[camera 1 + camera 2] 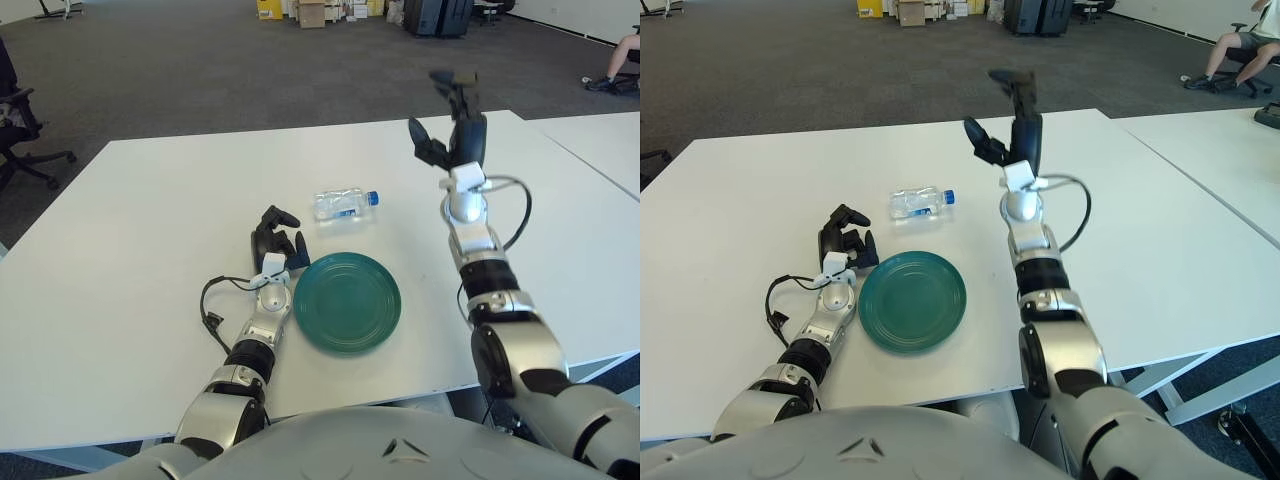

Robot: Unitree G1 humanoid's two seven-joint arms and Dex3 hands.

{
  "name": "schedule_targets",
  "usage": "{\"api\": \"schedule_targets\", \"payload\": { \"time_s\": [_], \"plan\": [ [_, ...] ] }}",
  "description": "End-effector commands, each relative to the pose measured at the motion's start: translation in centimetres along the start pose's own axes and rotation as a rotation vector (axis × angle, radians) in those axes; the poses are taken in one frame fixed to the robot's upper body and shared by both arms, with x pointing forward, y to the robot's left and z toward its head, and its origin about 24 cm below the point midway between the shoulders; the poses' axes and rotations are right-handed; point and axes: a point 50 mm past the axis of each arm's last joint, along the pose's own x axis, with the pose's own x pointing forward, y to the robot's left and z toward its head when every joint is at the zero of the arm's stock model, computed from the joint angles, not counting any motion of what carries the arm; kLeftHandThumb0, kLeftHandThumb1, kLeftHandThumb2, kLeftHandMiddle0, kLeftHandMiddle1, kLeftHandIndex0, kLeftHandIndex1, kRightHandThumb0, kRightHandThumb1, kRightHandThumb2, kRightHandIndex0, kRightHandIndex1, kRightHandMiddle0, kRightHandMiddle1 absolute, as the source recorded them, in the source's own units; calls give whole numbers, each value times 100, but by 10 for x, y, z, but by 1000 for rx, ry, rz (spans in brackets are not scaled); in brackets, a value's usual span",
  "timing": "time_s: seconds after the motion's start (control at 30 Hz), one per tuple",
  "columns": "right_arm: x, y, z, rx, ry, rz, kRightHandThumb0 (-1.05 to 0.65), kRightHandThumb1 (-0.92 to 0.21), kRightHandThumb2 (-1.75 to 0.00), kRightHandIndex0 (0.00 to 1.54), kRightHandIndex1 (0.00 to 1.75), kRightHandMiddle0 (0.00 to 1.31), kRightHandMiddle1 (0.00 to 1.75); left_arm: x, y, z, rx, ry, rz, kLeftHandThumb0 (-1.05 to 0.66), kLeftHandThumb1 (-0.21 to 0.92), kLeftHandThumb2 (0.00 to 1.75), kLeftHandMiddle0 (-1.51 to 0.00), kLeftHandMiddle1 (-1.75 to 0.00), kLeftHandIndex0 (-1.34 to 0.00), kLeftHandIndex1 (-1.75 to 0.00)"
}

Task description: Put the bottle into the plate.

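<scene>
Nothing of the task is done yet, as I judge it: the bottle (345, 204) lies on its side on the white table (150, 240), just beyond the far rim of the green plate (347, 301) and not touching it. The plate holds nothing.

My right hand (452, 125) is raised high above the table, beyond the plate and off to its right, well apart from the bottle. Its fingers are spread and it holds nothing. My left hand (274, 238) shows just beside the plate's left rim, fingers loosely curled, also holding nothing.

The bottle's long axis runs left to right, roughly along the plate's far rim. Its blue cap (373, 198) points right, toward my raised hand's side, and its base points left.

What remains, I think, is everything: reach the bottle, grip it, carry it the short way toward me, and set it down inside the plate.
</scene>
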Motion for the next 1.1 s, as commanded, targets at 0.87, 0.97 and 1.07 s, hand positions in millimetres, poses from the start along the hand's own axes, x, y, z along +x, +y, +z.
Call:
{"api": "schedule_targets", "payload": {
  "time_s": [0.87,0.97,1.07],
  "plan": [
    [54,80,0,-544,-11,668,-105,-92,-22,0,0,0,0,1,1,3,2,-35,21,-59,6,163,-129,-175,-83,-175],
    [48,85,-6,-605,4,698,-105,-92,-24,0,0,0,0,1,0,4,4,-35,27,-59,6,163,-130,-175,-83,-175],
    [44,87,-9,-668,-22,724,-105,-92,-26,0,0,0,0,0,-1,4,8,-31,33,-59,6,163,-130,-175,-83,-175]
  ]
}}
